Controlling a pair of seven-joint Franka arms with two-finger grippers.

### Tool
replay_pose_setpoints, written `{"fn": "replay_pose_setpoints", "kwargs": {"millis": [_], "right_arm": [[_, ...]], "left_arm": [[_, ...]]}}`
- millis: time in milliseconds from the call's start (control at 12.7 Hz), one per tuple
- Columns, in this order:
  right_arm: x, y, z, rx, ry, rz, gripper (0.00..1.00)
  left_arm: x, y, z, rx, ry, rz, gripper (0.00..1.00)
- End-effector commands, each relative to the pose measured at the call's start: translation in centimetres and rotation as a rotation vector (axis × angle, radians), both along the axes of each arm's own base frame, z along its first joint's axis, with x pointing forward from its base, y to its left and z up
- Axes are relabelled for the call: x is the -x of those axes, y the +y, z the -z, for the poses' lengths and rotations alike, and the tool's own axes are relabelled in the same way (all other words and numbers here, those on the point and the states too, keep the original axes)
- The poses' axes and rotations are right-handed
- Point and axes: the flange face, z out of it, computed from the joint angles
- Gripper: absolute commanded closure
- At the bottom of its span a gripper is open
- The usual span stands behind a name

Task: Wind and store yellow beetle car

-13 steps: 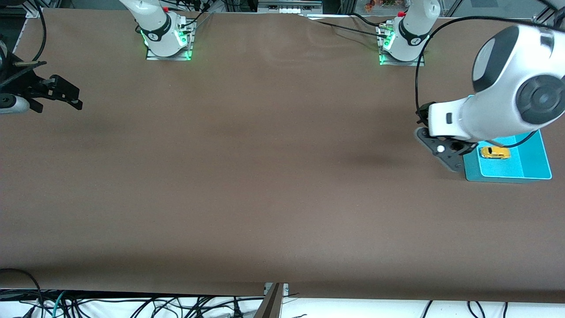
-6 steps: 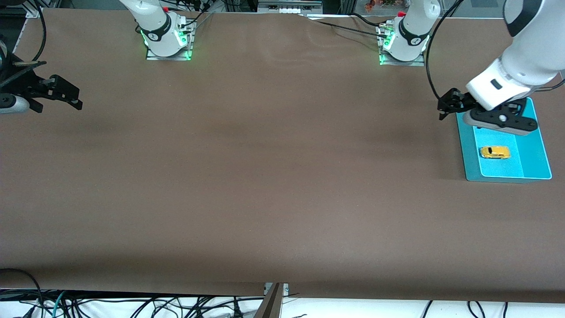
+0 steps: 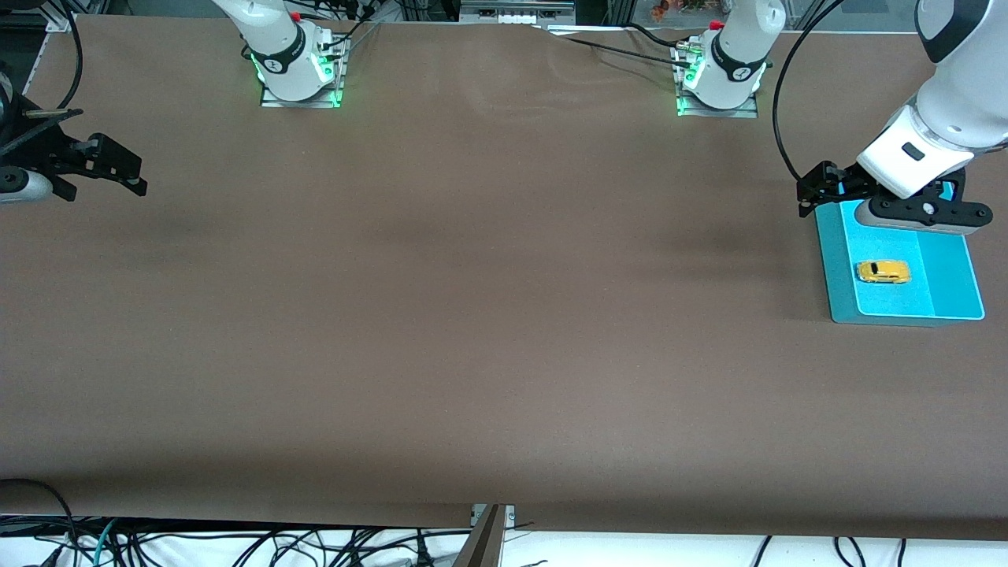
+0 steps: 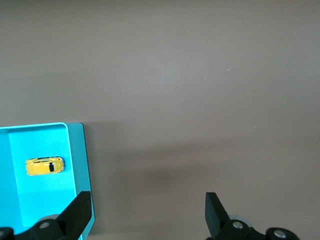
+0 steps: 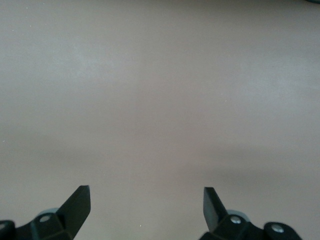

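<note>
The brown table (image 3: pixel 472 315) carries a turquoise tray (image 3: pixel 957 276) at the left arm's end. The left gripper (image 4: pixel 145 215), fingers apart, hangs over the tray's 12 o'clock edge. The right gripper (image 5: pixel 146 210), also spread, waits over bare table. The yellow beetle car (image 3: pixel 883 272) lies in the tray, with nothing covering it.

A wide brown table (image 3: pixel 472 315) carries the two arm bases along its far edge. A shallow teal tray (image 3: pixel 953 268) lies flat on it toward the left arm's end, nearer the front camera than the left arm's base (image 3: pixel 717 98). The right arm's base (image 3: pixel 299 87) stands toward the table's other end.
</note>
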Motion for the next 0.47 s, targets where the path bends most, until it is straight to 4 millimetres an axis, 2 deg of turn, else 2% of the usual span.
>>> {"fn": "replay_pose_setpoints", "kwargs": {"millis": [0,157,393], "right_arm": [[-0.1,0.1,-0.6,-0.013,0.005,0.006,0.00],[-0.1,0.1,-0.6,-0.013,0.005,0.006,0.00],[-0.1,0.1,-0.6,-0.013,0.005,0.006,0.00]], "left_arm": [[1.4,-0.5,-0.6,0.013,0.030,0.007,0.00],[0.8,-0.5,0.4,0.016,0.046,0.013,0.00],[1.0,-0.5,0.8,0.020,0.059,0.016,0.00]]}}
